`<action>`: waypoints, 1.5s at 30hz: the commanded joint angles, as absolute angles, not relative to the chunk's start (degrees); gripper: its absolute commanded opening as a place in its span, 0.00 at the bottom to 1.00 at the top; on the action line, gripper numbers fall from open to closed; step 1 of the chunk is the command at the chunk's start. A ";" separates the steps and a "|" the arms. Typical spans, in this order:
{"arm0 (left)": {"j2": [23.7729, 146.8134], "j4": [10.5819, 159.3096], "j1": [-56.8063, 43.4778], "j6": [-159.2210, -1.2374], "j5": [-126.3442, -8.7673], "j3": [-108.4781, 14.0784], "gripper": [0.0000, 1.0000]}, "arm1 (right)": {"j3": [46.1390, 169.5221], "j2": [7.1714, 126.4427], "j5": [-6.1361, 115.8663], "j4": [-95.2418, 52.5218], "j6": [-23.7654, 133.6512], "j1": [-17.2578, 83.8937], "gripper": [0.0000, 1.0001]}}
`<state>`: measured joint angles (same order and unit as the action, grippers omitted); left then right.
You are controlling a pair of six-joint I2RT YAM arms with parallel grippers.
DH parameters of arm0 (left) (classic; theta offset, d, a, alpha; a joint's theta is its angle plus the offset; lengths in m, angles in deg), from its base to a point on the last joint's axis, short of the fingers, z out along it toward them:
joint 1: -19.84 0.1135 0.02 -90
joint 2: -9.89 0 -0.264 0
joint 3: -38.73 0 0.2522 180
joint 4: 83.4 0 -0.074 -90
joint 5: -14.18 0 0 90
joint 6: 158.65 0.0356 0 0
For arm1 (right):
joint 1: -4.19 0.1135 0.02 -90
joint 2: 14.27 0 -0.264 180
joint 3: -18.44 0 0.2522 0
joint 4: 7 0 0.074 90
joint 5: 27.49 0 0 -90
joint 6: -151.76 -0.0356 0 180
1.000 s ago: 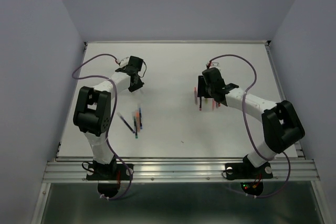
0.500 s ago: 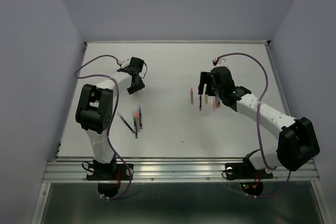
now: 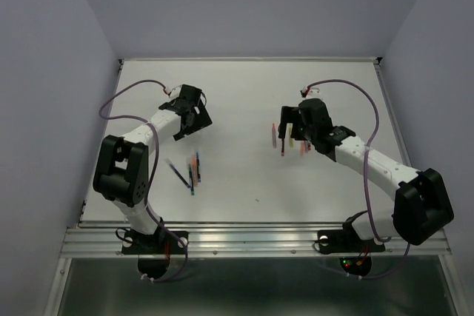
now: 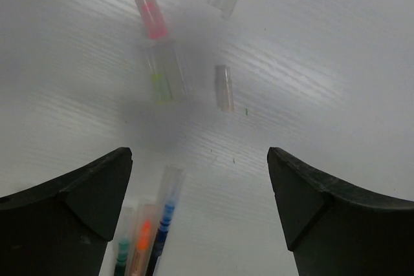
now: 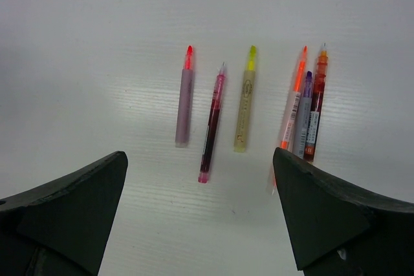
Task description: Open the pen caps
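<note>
Since the earlier frames, the left arm has swung its elbow out left and turned the left claw [image 3: 190, 118] toward the near edge. The right arm has swung its elbow out slightly to the right, and the right claw [image 3: 287, 126] sits over its own row.

Left claw: jaws wide, nothing held, hanging above the table [image 3: 244, 94]. In its wrist view, five loose caps [image 4: 224, 87] lie apart from each other, well beyond the fingers [image 4: 77, 198]. They are pink, purple and clear. Closest in is a bunch of three pens [image 4: 158, 224], side by side and touching. The blue one seems to carry a clear cap, but the view is blurred so I can't confirm.

Right claw: jaws wide as well, empty. Below it is a row of six pens [image 5: 246, 98], tips bare, no caps on any. Three are spaced apart on the left of its view, and three are touching on the right.

My read: the right row is done, and any remaining work is the left bunch.

Risks:
- The bunch is packed tight, so closing a wide claw there could pinch two pens or push the lot sideways.
- Clear caps on a pale table are hard to see, so I could misjudge which end to grip.
- Loose caps are round, and a nudge could roll them away.
- Bare tips on the right could smear ink if the right claw drags across them.
</note>
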<state>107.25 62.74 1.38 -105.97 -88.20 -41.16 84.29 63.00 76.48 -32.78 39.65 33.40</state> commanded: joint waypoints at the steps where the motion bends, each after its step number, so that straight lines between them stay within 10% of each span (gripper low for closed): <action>1: 104.28 60.08 -1.96 -107.23 -88.38 -37.52 0.99 | 83.70 61.22 75.78 -31.66 40.13 33.19 1.00; 45: 107.71 60.78 -3.63 -108.20 -89.62 -32.60 0.53 | 83.08 64.56 80.61 -32.01 41.10 33.19 1.00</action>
<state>109.50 61.74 -3.69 -108.09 -89.60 -34.86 82.74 64.29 78.84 -33.15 40.59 33.40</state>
